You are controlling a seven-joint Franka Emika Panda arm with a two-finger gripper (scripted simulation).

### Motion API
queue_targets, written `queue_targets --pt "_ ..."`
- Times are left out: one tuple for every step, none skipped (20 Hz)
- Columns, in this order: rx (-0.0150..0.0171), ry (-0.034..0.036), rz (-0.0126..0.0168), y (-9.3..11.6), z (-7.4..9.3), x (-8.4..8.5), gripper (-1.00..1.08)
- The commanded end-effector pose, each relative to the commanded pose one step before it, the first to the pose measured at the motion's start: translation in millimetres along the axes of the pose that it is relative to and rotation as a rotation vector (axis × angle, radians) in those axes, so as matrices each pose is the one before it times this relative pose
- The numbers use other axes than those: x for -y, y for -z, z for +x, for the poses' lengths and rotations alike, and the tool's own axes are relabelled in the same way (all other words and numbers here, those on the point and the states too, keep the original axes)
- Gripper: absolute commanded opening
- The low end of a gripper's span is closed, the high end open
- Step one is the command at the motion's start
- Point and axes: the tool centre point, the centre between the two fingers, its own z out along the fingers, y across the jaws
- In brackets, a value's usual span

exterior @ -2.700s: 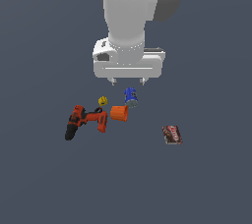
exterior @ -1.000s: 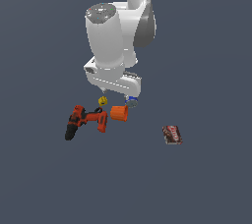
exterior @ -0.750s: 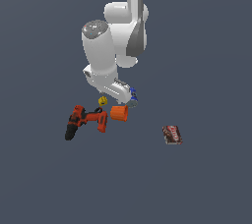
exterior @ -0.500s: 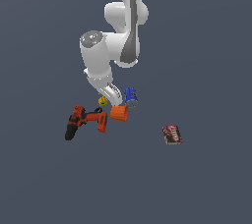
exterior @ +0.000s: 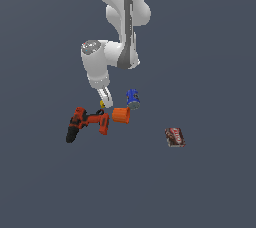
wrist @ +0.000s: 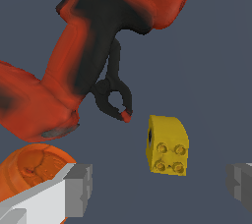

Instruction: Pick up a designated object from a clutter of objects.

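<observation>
Step in hand, as I judge it: final descent onto the small yellow block [wrist: 167, 145], fingers not yet on it.

Largest first. Power drill [exterior: 86, 123] lies on the dark floor [exterior: 210, 187] at the exterior view's left end of the clutter; in the wrist view its red-and-black body [wrist: 88, 41] fills much of the frame, with a separate black clamp just beside the block. Orange cup [exterior: 121, 115] lies on its side just next to the drill's base, and its rim [wrist: 34, 169] sits right behind one finger in the wrist view. Blue can [exterior: 132, 99] is near the cup, on the far side from the drill. Dark red flat box [exterior: 175, 137] lies well apart, toward the exterior view's right. The yellow block [exterior: 102, 104] is the smallest item, on the floor behind drill and cup, directly under the gripper [exterior: 105, 98].

Gripper [wrist: 160, 188]: fingers apart, nothing between them but the block, which sits off-centre in the gap, nearer neither pad by much.

To do this well: come straight down, keep the span wide until the pads pass the block's top, and centre on the block first. The finger [wrist: 74, 191] by the cup has little room, so a sideways drift could nudge the cup or catch the black clamp. Close on the flat sides, not the studded face.

Hard to make out: the block is a mere speck in the exterior view, partly hidden by the fingers. The other finger [wrist: 241, 183] is cut off at the frame edge. Can and box are out of the wrist view. Height above the floor cannot be told. The block's dark part shows only as a thin slit.
</observation>
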Motion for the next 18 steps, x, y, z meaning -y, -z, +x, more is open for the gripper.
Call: queue_targets --pt "-0.00537 -0.04667 -0.00215 -6.64 0.40 -9.85 1.00" --pt "-0.00140 -0.01325 -0.00087 -1.92 0.18 -2.92 1.00" --pt "-0.00120 -0.01119 -0.00074 -1.60 0.16 -2.48 1.00" --pt "-0.00100 -0.00916 -0.00062 -1.30 0.15 -2.03 1.00" --pt "-0.00079 -0.00712 -0.00048 -1.01 0.12 -1.58 1.00" --pt "-0.00057 -0.00512 -0.00035 -0.71 0.10 -1.14 1.00" --pt "-0.00035 -0.00306 -0.00021 -0.43 0.06 -0.68 1.00" --pt "-0.00011 -0.00097 -0.00007 -0.14 0.00 -0.21 1.00" --pt "0.00112 0.00599 -0.00021 0.67 -0.13 1.06 1.00" --pt "0.00000 0.00000 0.00000 -0.22 -0.01 -0.01 1.00" --pt "0.00000 0.00000 0.00000 -0.65 -0.04 -0.02 1.00" --pt "0.00000 0.00000 0.00000 -1.08 -0.06 -0.03 1.00" --pt "-0.00021 -0.00063 -0.00019 -1.52 0.10 -0.20 1.00" --pt "0.00000 0.00000 0.00000 -1.94 -0.11 -0.05 1.00" --pt "-0.00019 -0.00065 -0.00014 -2.37 0.07 -0.22 1.00" --pt "0.00000 0.00000 0.00000 -2.79 -0.15 -0.04 1.00" --pt "-0.00014 -0.00067 -0.00009 -3.21 0.04 -0.21 1.00" --pt "-0.00010 -0.00068 -0.00006 -3.63 0.02 -0.21 1.00"
